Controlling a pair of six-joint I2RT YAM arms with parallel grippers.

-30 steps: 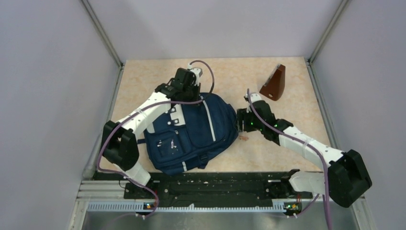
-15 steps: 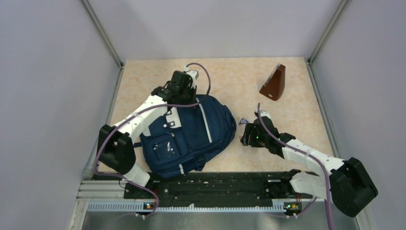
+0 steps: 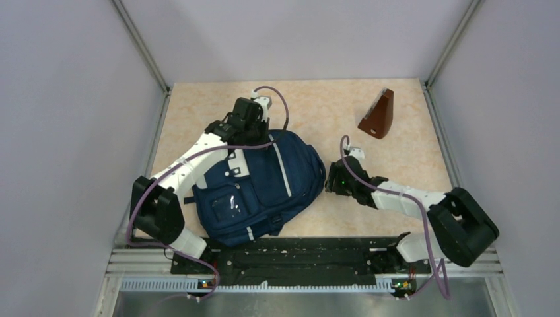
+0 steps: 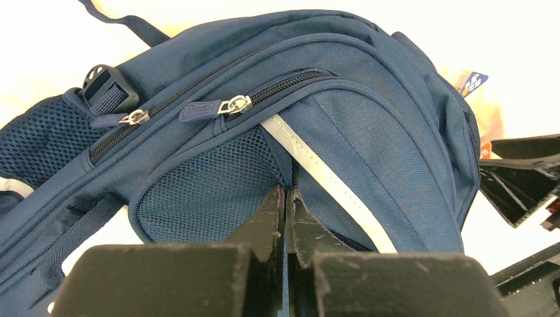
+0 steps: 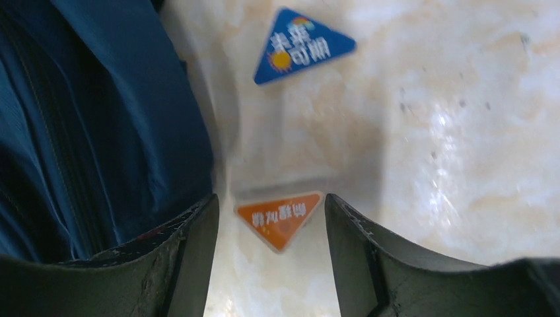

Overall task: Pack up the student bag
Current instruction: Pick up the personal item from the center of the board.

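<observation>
One large navy blue fabric backpack (image 3: 261, 188) lies on the left, and one brown wedge-shaped block (image 3: 378, 115) stands at the far right. Two small triangular labels lie just right of the backpack: one blue label (image 5: 304, 45) and, nearer, one orange label (image 5: 280, 218).

The student bag (image 5: 99, 119) crowds the left side of my right gripper (image 5: 271, 212). An orange label (image 5: 280, 218) lies flat between its spread fingers (image 5: 188, 264), a blue label (image 5: 302, 43) ahead; bare table (image 5: 462, 132) opens rightward.
</observation>
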